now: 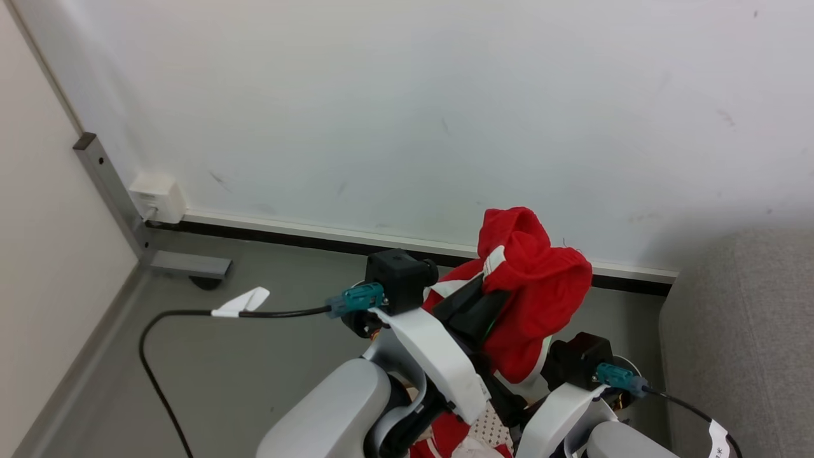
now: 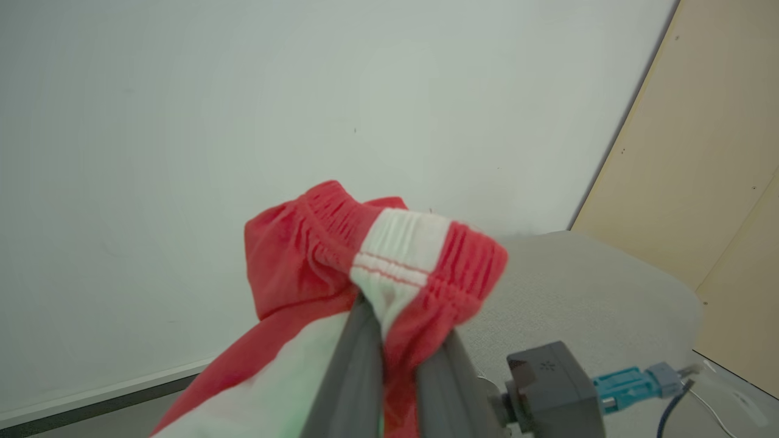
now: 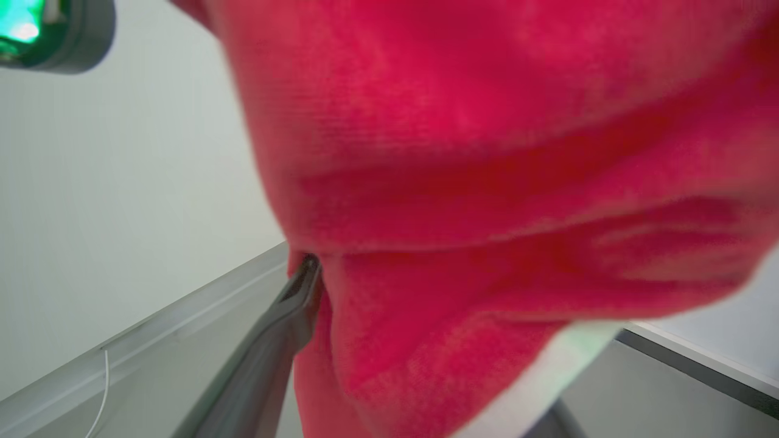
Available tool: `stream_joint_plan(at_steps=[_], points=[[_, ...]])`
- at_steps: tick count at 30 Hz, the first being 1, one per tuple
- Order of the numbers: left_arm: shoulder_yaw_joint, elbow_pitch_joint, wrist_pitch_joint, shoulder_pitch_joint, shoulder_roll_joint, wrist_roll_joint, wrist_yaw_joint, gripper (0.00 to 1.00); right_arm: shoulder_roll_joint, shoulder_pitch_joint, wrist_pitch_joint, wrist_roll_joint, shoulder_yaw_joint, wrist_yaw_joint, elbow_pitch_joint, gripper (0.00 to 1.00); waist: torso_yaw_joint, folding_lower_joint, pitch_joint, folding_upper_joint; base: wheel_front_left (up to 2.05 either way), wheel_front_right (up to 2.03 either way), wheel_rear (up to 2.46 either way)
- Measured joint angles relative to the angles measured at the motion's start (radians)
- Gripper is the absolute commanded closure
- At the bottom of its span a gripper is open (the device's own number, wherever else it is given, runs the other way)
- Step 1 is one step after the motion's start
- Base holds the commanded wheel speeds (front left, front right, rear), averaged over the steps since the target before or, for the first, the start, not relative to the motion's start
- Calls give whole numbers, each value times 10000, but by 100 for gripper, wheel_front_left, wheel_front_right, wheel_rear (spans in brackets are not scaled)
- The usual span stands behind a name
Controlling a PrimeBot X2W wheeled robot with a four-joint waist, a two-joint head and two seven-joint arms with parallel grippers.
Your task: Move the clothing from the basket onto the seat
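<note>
Jaws of the left gripper (image 2: 395,316) are pinched tight on the gathered waistband of the clothing (image 1: 537,286), at its white panel with thin red stripes. Far left, a grey metal post (image 1: 105,178) runs down the wall corner beside a white socket box (image 1: 156,197). A black cable (image 1: 191,313) with a white tag (image 1: 241,301) leads to the left wrist. Right of it the red garment hangs bunched in the air before the wall and drapes over the right gripper (image 3: 383,286). Its jaws stand wide apart, clamping nothing; cloth rests against one finger (image 3: 274,347) and hides the other's tip. Near, between the forearms, a holed patch of the basket (image 1: 488,427) shows beside more red cloth. Far right is the seat (image 1: 744,331), apart from the garment. A paper label (image 1: 718,440) on the right wrist's cable carries print too small to read.
</note>
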Motion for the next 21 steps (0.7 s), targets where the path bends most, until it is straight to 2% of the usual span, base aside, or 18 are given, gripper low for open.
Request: stream_joint_plan(at_steps=[1,2,3,4,14,21], points=[[-23,15,0,0,-6,-10,0,100,19,-15,0,2,-10,0,33,4,48,0,-4,0,0,0,0],[-33,35,0,0,-8,-13,4,100,44,-14,0,4,-8,0,59,52,85,0,-9,0,0,0,0],[-35,58,0,1,-10,-15,13,100,52,-14,0,19,-17,0,69,81,113,0,-15,0,0,0,0],[-31,81,-2,1,-10,-17,19,100,48,-14,0,25,-71,0,65,100,131,0,-19,0,0,0,0],[109,274,-119,6,92,-59,178,100,-100,77,0,-31,-380,0,-337,100,-64,0,-23,0,0,0,0],[251,568,-274,208,380,-134,272,100,-374,491,0,-326,-1336,2,-1214,100,-307,0,-47,0,0,0,0]])
